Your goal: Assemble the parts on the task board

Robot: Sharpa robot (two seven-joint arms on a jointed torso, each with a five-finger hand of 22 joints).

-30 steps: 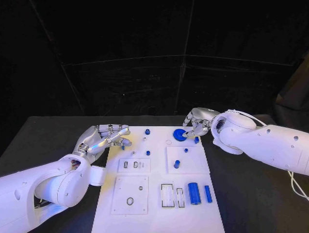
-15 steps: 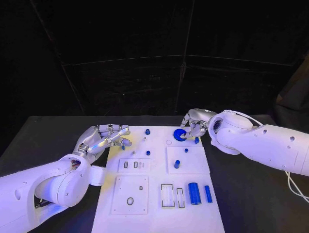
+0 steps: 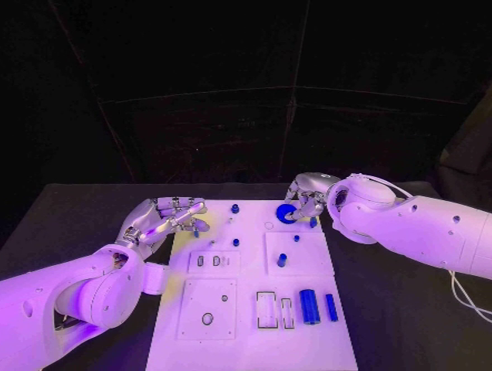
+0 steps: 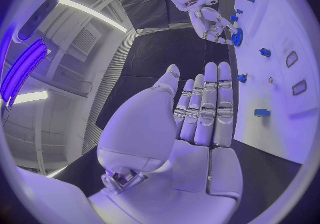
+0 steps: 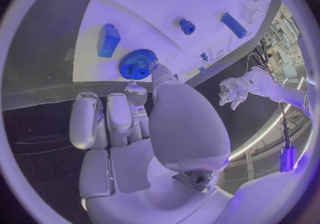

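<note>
Right hand [image 5: 143, 128] fingertip touching blue gear [image 5: 138, 64], not gripping it, left hand [image 4: 200, 117] flat, empty, beside task board [image 3: 246, 340]

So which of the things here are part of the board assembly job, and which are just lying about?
Part of the job:
- task board
- blue gear, touched by the right hand
- blue cylinder
- blue bar
- small blue pegs
- left hand, holding nothing

Just lying about:
- black table
- cable beside the right arm

Matt white task board [image 3: 252, 309], glossy blue plastic gear [image 3: 286, 214], metal hands.
</note>
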